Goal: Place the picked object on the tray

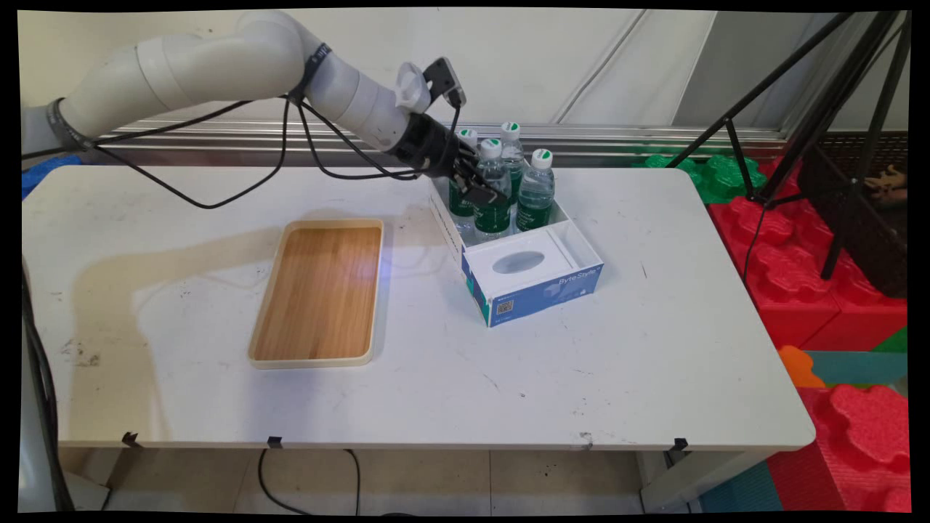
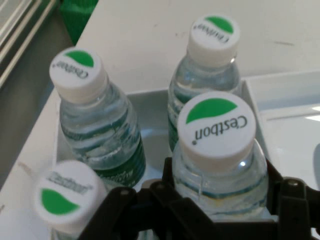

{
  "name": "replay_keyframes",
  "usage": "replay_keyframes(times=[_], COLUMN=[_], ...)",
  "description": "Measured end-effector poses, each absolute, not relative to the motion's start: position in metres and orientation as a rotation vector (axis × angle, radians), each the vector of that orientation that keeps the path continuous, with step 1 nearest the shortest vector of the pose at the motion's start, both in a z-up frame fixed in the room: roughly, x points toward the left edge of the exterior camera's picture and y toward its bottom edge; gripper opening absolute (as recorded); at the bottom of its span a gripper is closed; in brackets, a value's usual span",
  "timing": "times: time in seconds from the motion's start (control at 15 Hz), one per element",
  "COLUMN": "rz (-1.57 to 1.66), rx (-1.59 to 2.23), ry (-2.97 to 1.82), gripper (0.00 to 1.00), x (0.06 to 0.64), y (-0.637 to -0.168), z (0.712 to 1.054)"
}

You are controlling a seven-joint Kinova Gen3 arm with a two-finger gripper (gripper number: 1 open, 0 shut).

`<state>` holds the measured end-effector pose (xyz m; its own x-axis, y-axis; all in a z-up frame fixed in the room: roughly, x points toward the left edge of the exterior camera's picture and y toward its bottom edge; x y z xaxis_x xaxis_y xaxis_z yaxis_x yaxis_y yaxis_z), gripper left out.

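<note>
Jaws' tips hidden behind bottle point(image 2: 216, 165)

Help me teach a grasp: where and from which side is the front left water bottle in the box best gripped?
Probably at the shoulder just under the white cap, coming from above. That bottle stands upright in the box, packed close among three other bottles, so its sides are hard to reach. In the hand view the gripper already straddles it below the cap.

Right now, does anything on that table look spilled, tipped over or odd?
Nothing stands out. The four clear plastic water bottles with white caps stand upright in the white-and-blue cardboard box, one between the black tool's fingers. The wooden tray lies flat.
</note>
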<state>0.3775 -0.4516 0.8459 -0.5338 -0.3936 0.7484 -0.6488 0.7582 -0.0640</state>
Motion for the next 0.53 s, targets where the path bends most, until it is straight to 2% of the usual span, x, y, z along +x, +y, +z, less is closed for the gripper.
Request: replay_keyframes(times=[0.53], rz=[0.443], rx=[0.734], ry=[-2.156], gripper=[0.0], x=[0.391], y=[-0.419], z=[0.89])
